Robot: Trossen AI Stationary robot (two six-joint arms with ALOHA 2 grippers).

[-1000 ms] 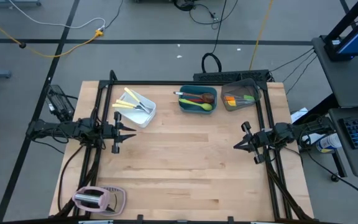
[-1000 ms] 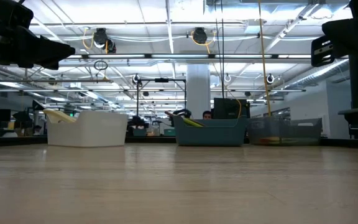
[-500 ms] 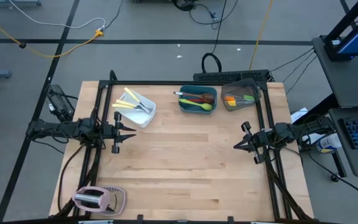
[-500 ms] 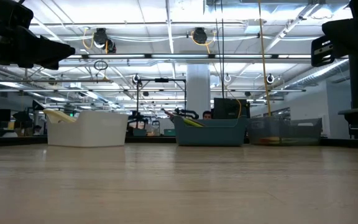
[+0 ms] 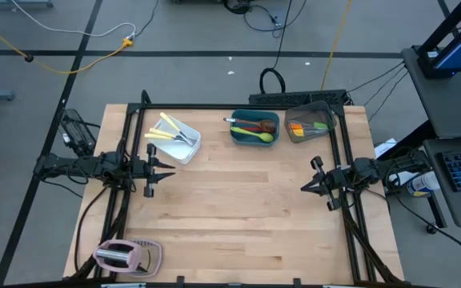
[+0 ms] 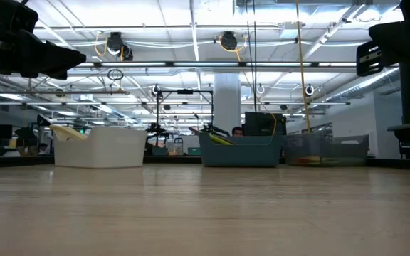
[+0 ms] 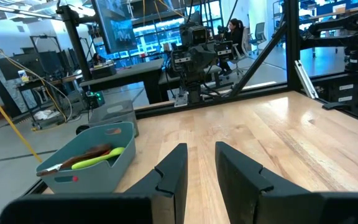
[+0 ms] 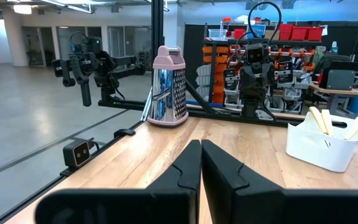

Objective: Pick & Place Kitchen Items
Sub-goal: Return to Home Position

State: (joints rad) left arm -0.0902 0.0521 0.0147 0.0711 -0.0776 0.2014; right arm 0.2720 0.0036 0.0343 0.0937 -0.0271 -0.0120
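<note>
The kitchen items lie in three tubs at the table's far edge. Yellow-handled knives (image 5: 169, 130) are in the white tub (image 5: 189, 148). Red, wooden and green spoons (image 5: 256, 131) are in the teal tub (image 5: 238, 136), which also shows in the left wrist view (image 7: 86, 168). Orange and green spatulas (image 5: 306, 126) are in the smoky-grey tub (image 5: 326, 120). My left gripper (image 5: 169, 171) hovers at the table's left side, a little open and empty (image 7: 201, 152). My right gripper (image 5: 304, 187) hovers at the right side, shut and empty (image 8: 201, 149).
A pinkish box grater (image 5: 126, 256) stands at the table's near left corner and also shows in the right wrist view (image 8: 168, 87). The wooden table top (image 5: 238, 208) between the two arms is bare. Black frame posts run along the left and right edges.
</note>
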